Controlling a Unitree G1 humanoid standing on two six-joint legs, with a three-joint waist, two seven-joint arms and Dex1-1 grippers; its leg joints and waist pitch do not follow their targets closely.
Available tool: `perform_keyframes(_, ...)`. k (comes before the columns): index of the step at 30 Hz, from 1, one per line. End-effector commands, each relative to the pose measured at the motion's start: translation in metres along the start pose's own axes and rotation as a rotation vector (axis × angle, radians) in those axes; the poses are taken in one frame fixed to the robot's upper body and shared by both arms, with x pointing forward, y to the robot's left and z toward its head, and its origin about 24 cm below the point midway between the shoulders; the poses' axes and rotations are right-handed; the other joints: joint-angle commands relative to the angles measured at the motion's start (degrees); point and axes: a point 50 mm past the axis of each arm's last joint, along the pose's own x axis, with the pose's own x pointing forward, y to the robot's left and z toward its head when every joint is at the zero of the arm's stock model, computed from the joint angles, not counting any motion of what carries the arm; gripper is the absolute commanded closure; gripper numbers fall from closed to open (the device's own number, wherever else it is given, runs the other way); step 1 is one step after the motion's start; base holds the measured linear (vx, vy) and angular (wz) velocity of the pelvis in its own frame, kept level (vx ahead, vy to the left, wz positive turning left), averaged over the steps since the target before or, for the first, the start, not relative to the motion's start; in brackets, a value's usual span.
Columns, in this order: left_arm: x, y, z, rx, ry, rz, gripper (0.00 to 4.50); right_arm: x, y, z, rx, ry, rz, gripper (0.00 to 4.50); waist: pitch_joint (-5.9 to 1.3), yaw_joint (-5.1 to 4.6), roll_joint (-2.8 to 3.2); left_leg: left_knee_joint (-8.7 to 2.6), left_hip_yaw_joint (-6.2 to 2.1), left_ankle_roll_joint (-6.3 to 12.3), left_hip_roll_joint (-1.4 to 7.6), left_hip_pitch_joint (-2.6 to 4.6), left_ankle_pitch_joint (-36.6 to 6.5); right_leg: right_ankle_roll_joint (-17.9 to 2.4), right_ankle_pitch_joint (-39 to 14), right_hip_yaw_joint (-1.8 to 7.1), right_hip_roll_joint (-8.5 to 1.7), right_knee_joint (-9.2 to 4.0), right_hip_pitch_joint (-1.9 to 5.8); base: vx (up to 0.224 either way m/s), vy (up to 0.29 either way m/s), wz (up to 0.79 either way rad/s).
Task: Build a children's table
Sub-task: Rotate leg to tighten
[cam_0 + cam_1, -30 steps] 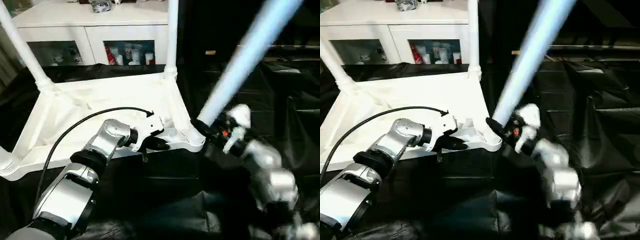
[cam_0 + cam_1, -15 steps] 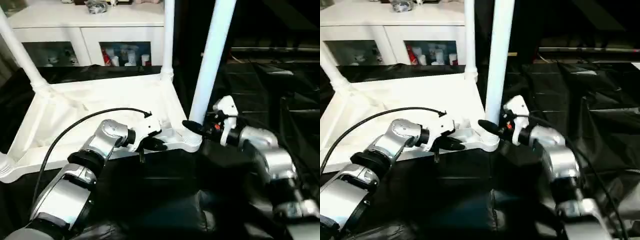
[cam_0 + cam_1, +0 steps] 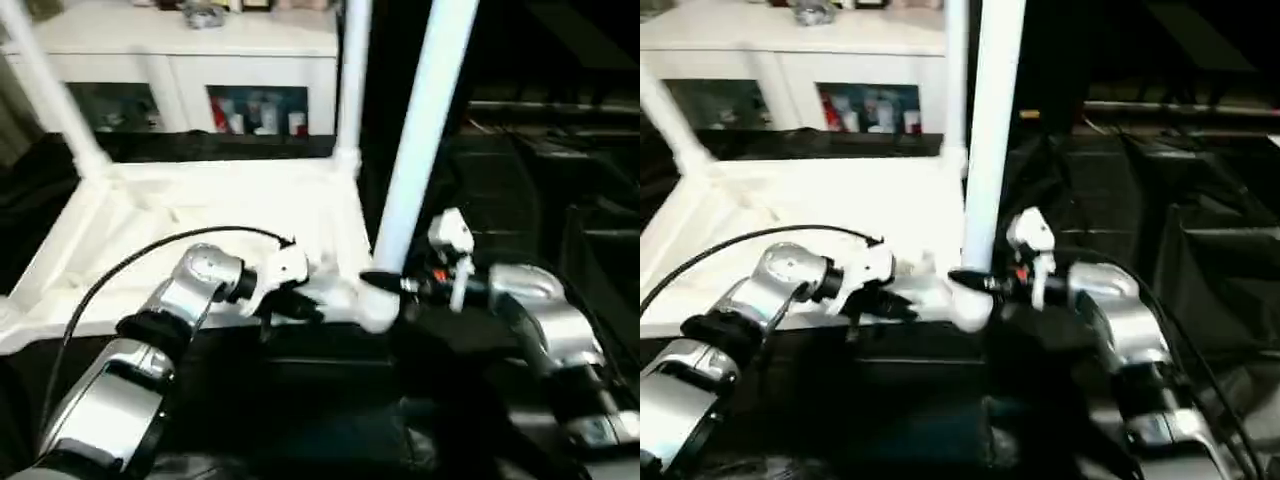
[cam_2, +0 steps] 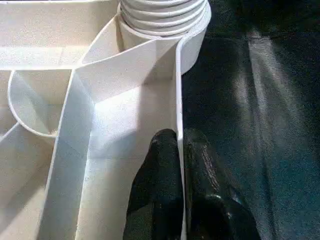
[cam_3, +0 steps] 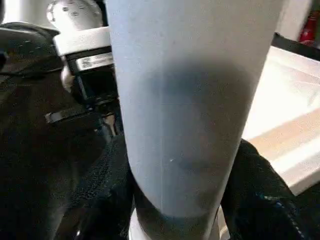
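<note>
The children's table lies upside down, its white tabletop [image 3: 200, 200] resting on the black cover. Two white legs stand in the far corners, one on the left [image 3: 50, 90] and one on the right [image 3: 352, 80]. A third leg [image 3: 420, 130] stands upright at the near right corner socket [image 3: 375, 310], with my right gripper [image 3: 385, 283] shut around its lower end. In the right wrist view the leg [image 5: 185, 100] sits between the two black fingers [image 5: 100, 200]. My left gripper [image 3: 305, 308] is shut on the tabletop's near rim [image 4: 178, 100], one finger [image 4: 160, 185] on each side of the wall.
A white cabinet with glass doors [image 3: 180, 50] stands behind the work table. Crumpled black cover [image 3: 560, 180] spreads to the right and in front of the tabletop. A black cable [image 3: 150, 255] arcs over my left forearm.
The leg in my right gripper swung from leaning far to the right to standing upright at the near right corner. The left gripper kept its hold on the rim.
</note>
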Motion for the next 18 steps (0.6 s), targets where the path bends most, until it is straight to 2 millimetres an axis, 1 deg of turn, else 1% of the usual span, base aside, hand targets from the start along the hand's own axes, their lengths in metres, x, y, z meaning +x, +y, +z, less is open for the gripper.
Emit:
perform_keyframes(1, 0.003, 0.006, 0.025, 0.09, -0.068, 0.007, 4.5, 0.008, 0.022, -0.057, 0.149, 0.22, 0.069, 2.64, -2.21, 0.0, -0.05, -4.94, -2.38, -0.4, 3.96, 1.58, -25.1, -10.8, -27.1, 3.21, -4.7, -6.17, 1.2, 0.0, 0.0, 0.0)
perform_keyframes(2, 0.003, 0.008, 0.024, 0.082, -0.058, 0.032, 4.5, 0.008, 0.02, -0.059, 0.147, 0.224, 0.03, 2.64, -2.17, -0.13, -0.02, -4.99, -2.56, -1.0, 3.86, 1.86, -26.6, -10.0, -29.5, 3.14, -4.88, -6.44, 1.21, 0.0, 0.0, 0.0)
perform_keyframes(3, 0.003, 0.009, 0.024, 0.077, -0.055, 0.045, 4.5, 0.008, 0.018, -0.06, 0.142, 0.225, 0.006, 2.64, -2.17, -0.27, -0.15, -5.13, -2.71, -1.08, 3.81, 1.94, -26.7, -9.4, -30.6, 3.08, -4.92, -6.72, 1.39, 0.0, 0.0, 0.0)
perform_keyframes(4, 0.003, 0.012, 0.023, 0.051, -0.05, 0.087, 4.5, 0.008, 0.009, -0.065, 0.139, 0.225, -0.106, 2.64, -2.2, -0.55, -0.03, -5.26, -2.77, -1.58, 3.88, 1.96, -26.6, -9.4, -30.5, 3.09, -5.0, -6.7, 1.23, 0.0, 0.0, 0.0)
perform_keyframes(5, 0.003, 0.013, 0.023, 0.039, -0.051, 0.101, 4.5, 0.008, 0.006, -0.066, 0.142, 0.225, -0.153, 2.64, -2.2, -0.55, -0.03, -5.26, -2.77, -1.58, 3.88, 1.96, -26.6, -9.4, -30.5, 3.09, -5.0, -6.7, 1.23, 0.0, 0.0, 0.0)
perform_keyframes(6, 0.004, 0.014, 0.023, 0.019, -0.055, 0.121, 4.5, 0.007, 0.001, -0.069, 0.153, 0.227, -0.214, 2.64, -1.89, -1.05, 0.09, -5.29, -3.02, -2.31, 3.68, 2.14, -29.0, -8.6, -33.4, 2.74, -4.89, -7.11, 0.94, 0.0, 0.0, 0.0)
perform_keyframes(7, 0.004, 0.016, 0.024, 0.001, -0.062, 0.146, 4.5, 0.007, -0.002, -0.07, 0.168, 0.222, -0.251, 2.64, -1.84, -1.2, 0.04, -5.27, -3.16, -2.47, 3.6, 2.23, -29.8, -7.9, -34.8, 2.54, -4.91, -7.32, 0.99, 0.0, 0.0, 0.0)
perform_keyframes(8, 0.005, 0.017, 0.024, -0.027, -0.074, 0.167, 4.5, 0.006, -0.006, -0.073, 0.195, 0.22, -0.315, 2.64, -1.82, -1.54, 0.09, -5.37, -3.51, -2.68, 3.61, 2.16, -31.0, -7.0, -36.6, 2.3, -5.05, -7.45, 1.16, 0.0, 0.0, 0.0)
perform_keyframes(9, 0.006, 0.018, 0.025, -0.047, -0.082, 0.18, 4.5, 0.006, -0.009, -0.075, 0.214, 0.219, -0.359, 2.64, -1.71, -2.14, 0.25, -5.42, -3.76, -2.94, 3.65, 2.34, -33.2, -6.3, -37.7, 1.85, -4.94, -7.78, 1.04, 0.0, 0.0, 0.0)
perform_keyframes(10, 0.009, 0.019, 0.025, -0.075, -0.093, 0.202, 4.5, 0.006, -0.013, -0.077, 0.249, 0.211, -0.427, 2.64, -1.61, -2.3, 0.51, -5.48, -3.96, -3.1, 3.66, 2.6, -34.7, -6.0, -38.1, 1.49, -4.88, -8.03, 0.99, -0.056, 0.036, -0.13)
perform_keyframes(11, 0.012, 0.019, 0.026, -0.099, -0.093, 0.219, 4.5, 0.006, -0.015, -0.079, 0.271, 0.212, -0.475, 2.64, -1.26, -3.08, 0.82, -5.57, -4.34, -3.67, 3.66, 3.13, -39.1, -4.8, -38.8, 0.27, -4.5, -8.73, 0.85, -0.056, 0.036, -0.13)
perform_keyframes(12, 0.014, 0.02, 0.026, -0.122, -0.09, 0.237, 4.5, 0.007, -0.018, -0.081, 0.291, 0.213, -0.52, 2.64, -1.01, -3.43, 1.17, -5.84, -4.59, -4.13, 3.81, 3.38, -41.9, -4.1, -38.7, -0.49, -4.17, -8.9, 0.95, -0.052, 0.051, -0.16)
perform_keyframes(13, 0.016, 0.021, 0.026, -0.135, -0.083, 0.263, 4.5, 0.007, -0.019, -0.083, 0.307, 0.218, -0.55, 2.64, -0.48, -4.47, 1.94, -7.63, -5.48, -5.2, 4.4, 2.97, -49.2, -3.2, -34.6, -2.5, -2.99, -8.22, 2.39, -0.089, 0.054, -0.15)
perform_keyframes(14, 0.018, 0.021, 0.026, -0.142, -0.076, 0.284, 4.5, 0.008, -0.02, -0.084, 0.311, 0.226, -0.579, 2.64, -0.69, -3.46, 2.95, -11.82, -5.53, -6.53, 5.94, -0.72, -54.6, -5.0, -22.8, -1.44, -2.04, -0.14, 6.68, -0.089, 0.054, -0.15)
perform_keyframes(15, 0.022, 0.022, 0.027, -0.165, -0.067, 0.327, 4.5, 0.009, -0.023, -0.085, 0.311, 0.236, -0.625, 2.64, -0.84, -1.11, 3.19, -14.56, -2.8, -7.59, 5.9, -1.05, -57.0, -6.5, -10.2, -0.61, -0.7, 3.96, 5.76, -0.089, 0.003, 0.06)
perform_keyframes(16, 0.025, 0.024, 0.028, -0.207, -0.069, 0.375, 4.5, 0.011, -0.024, -0.085, 0.322, 0.24, -0.669, 2.64, -1.11, -1.67, 1.43, -13.67, -2.22, -6.41, 4.96, 0.97, -52.7, -6.2, -12.9, 1.22, -0.96, 2.99, 4.36, 0.021, -0.086, 0.15)
perform_keyframes(17, 0.035, 0.025, 0.033, -0.302, -0.073, 0.468, 4.5, 0.016, -0.028, -0.085, 0.329, 0.25, -0.757, 2.64, -1.32, -1.39, -0.89, -3.11, -2.87, -6.35, 1.58, 6.62, -37.6, -6.7, -40.3, 3.98, -6.88, -7.27, -2.35, 0.021, -0.086, 0.15)
perform_keyframes(18, 0.039, 0.025, 0.035, -0.322, -0.071, 0.496, 4.5, 0.019, -0.029, -0.084, 0.322, 0.257, -0.777, 2.64, -0.47, -1.48, -1.66, 4.32, -3.91, -1.13, -0.31, 4.98, -16.1, -5.3, -57.1, 3.86, -10.63, -10.9, -1.18, 0.019, -0.058, -0.26)
